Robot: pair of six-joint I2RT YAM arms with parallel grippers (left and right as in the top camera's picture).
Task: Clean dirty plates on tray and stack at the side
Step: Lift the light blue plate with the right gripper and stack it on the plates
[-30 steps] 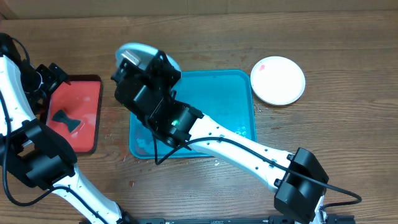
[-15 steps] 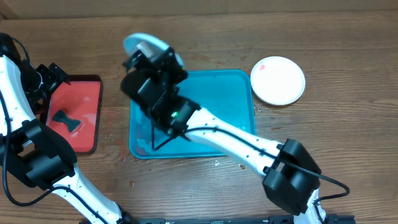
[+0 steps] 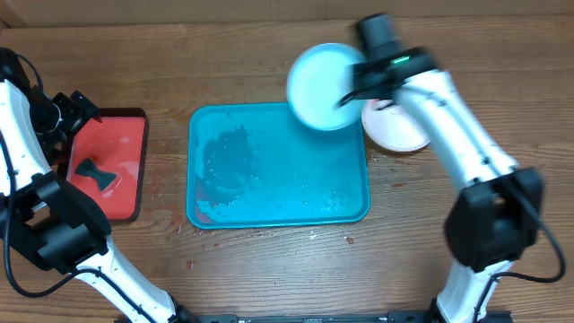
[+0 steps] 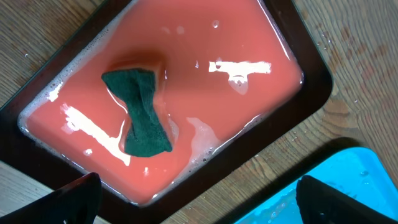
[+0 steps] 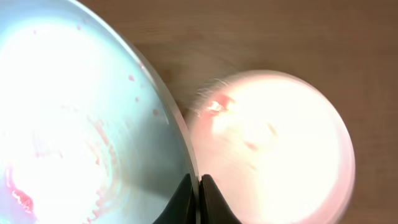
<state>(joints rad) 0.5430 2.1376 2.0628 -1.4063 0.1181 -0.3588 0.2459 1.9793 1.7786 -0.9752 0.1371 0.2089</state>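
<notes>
Light teal plate (image 3: 323, 87) is off the tray bed. It sits over the far right corner of the blue tray (image 3: 296, 170), with its right edge next to the white plate (image 3: 402, 136) on the table right of the tray. I read it as carried in the air, not set down. I only see two plates; no yellow-green one in any view.

Right gripper (image 5: 198, 198) has its jaws pressed together on the teal plate's rim, a thin edge pinch with nothing under the plate. The wrist view is blurred.

The tray bed is wet, with foam patches and no plates on it.

Left gripper (image 4: 196, 198) has its jaws spread wide, holding nothing. It hangs above the red tray (image 4: 205, 93) of soapy liquid, where the green sponge (image 4: 138, 112) lies.

Risks:
- Wet rim plus an edge-only pinch: the plate could pivot or slide out, most likely on any quick swing or stop.
- The wrist view shows red smears and specks on the teal plate (image 5: 81, 118), and a pink smear on the white plate (image 5: 267, 149). Stacking now would trap sauce between them, so neither counts as clean.
- Low approach: the teal rim could clip the white plate's rim and shove it across the table rather than land on top.
- Off-centre release: the stack sits skewed or slides on the water film.
</notes>
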